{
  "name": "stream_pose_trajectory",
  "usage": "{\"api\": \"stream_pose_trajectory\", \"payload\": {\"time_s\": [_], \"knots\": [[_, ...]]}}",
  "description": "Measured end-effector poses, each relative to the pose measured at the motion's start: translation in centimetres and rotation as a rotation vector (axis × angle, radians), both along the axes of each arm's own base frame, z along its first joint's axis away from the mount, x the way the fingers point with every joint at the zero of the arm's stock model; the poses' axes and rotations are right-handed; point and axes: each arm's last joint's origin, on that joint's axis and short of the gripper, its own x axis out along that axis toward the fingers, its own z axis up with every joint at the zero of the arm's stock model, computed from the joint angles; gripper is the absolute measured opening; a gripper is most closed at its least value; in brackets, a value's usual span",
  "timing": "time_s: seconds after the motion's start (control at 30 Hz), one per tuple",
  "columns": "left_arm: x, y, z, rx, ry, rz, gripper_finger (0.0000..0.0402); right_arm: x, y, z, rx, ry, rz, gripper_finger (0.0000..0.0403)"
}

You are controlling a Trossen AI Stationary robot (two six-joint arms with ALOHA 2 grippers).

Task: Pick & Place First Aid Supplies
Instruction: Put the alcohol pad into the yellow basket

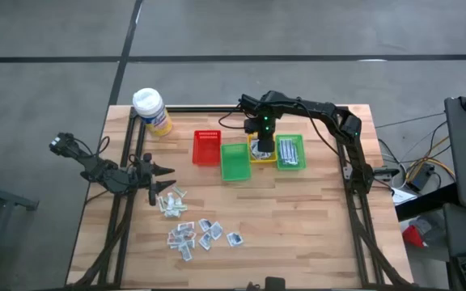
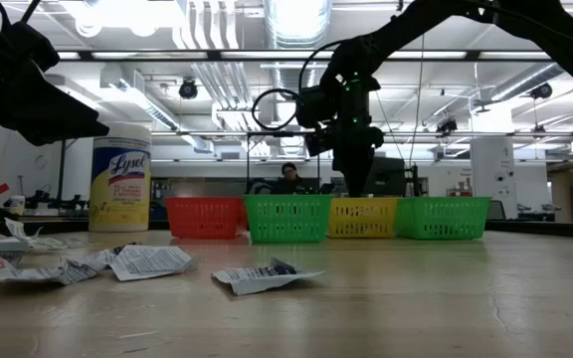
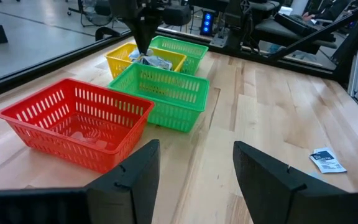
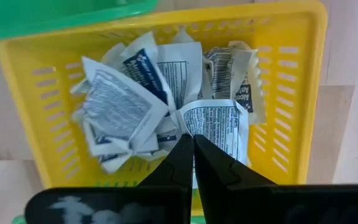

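Note:
Several small white first aid packets (image 1: 192, 230) lie flat on the table's near left part. More packets (image 4: 120, 109) are piled in the yellow bin (image 1: 262, 154). My right gripper (image 4: 193, 138) hangs just above that bin, pointing down, shut on one white printed packet (image 4: 219, 124). My left gripper (image 3: 194, 155) waits open at the table's left side, level, with nothing between its fingers; it also shows in the high view (image 1: 164, 171). My right gripper pinches the printed packet by its edge (image 4: 199, 129) between the free ends of its two fingers, coming from above and pointing down. The packet hangs below the fingertips over the pile in the yellow bin. I cannot tell whether it touches the pile.
A red bin (image 1: 206, 147), a green bin (image 1: 235, 162) and a second green bin (image 1: 290, 152) holding strips stand in a row with the yellow one. A yellow wipes canister (image 1: 152, 111) stands at the far left. Several loose packets lie before my left gripper.

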Motion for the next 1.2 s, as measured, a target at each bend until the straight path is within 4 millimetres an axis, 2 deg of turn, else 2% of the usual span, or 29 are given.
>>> {"api": "stream_pose_trajectory", "payload": {"time_s": [0.6, 0.9, 1.2], "knots": [[0.0, 0.0, 0.0, 0.000, 0.000, 0.000, 0.0197, -0.3, -0.2, -1.1, 0.004, 0.007, -0.056, 0.0011], [0.0, 0.0, 0.0, 0.000, 0.000, 0.000, 0.0197, -0.5, -0.1, -1.1, 0.013, 0.026, -0.057, 0.0075], [0.0, 0.0, 0.0, 0.000, 0.000, -0.001, 0.0197, -1.0, 0.2, 0.6, 0.048, 0.096, -0.058, 0.0114]]}}
